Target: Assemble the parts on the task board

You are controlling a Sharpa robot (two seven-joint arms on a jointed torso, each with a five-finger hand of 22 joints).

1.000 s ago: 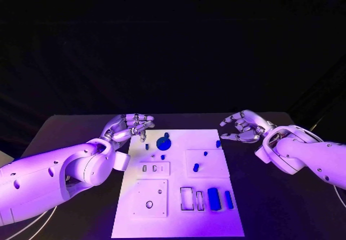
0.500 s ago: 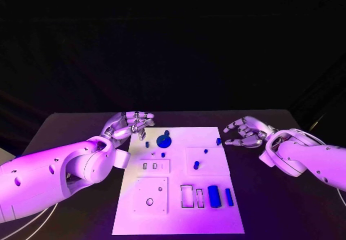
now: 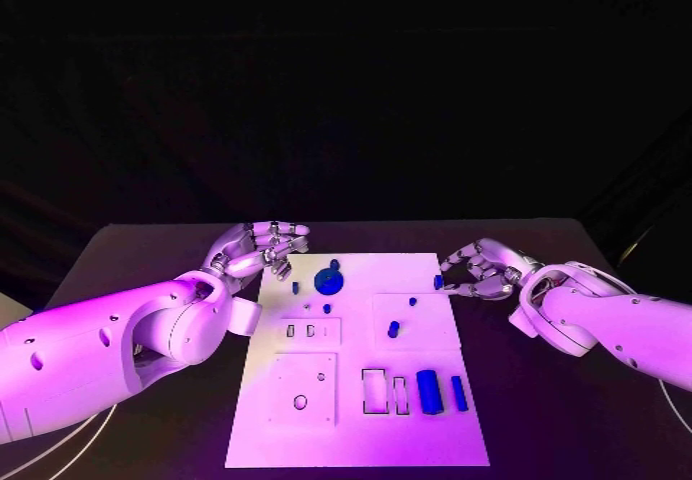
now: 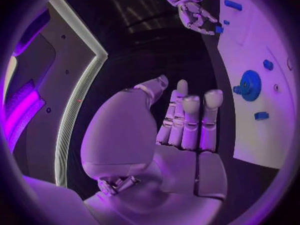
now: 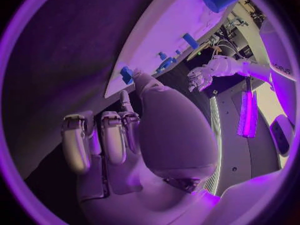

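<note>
I see the task board [image 3: 361, 360] as a long white plate lying flat in the middle of the black table [image 3: 130, 260], running away from the robot. At its far end stands a round blue gear-like part [image 3: 329, 283] with a small blue peg [image 3: 296, 288] just beside it. A small blue piece [image 3: 437, 282] sits at the far right edge, and two small blue pegs [image 3: 392, 329] stand on a raised square near the middle. At the near right, two blue bars [image 3: 428, 390] lie flat next to two empty slots [image 3: 374, 390]. Square plates with holes fill the near left part.

My left hand [image 3: 263, 250] is at the board's far left corner, beside the gear; in the left wrist view its fingers [image 4: 187, 120] are straight, side by side, with nothing in them. My right hand [image 3: 480, 270] is just off the far right edge, fingers curled loosely, fingertips close to the small blue piece. I cannot tell whether they touch it; the palm holds nothing.
</note>
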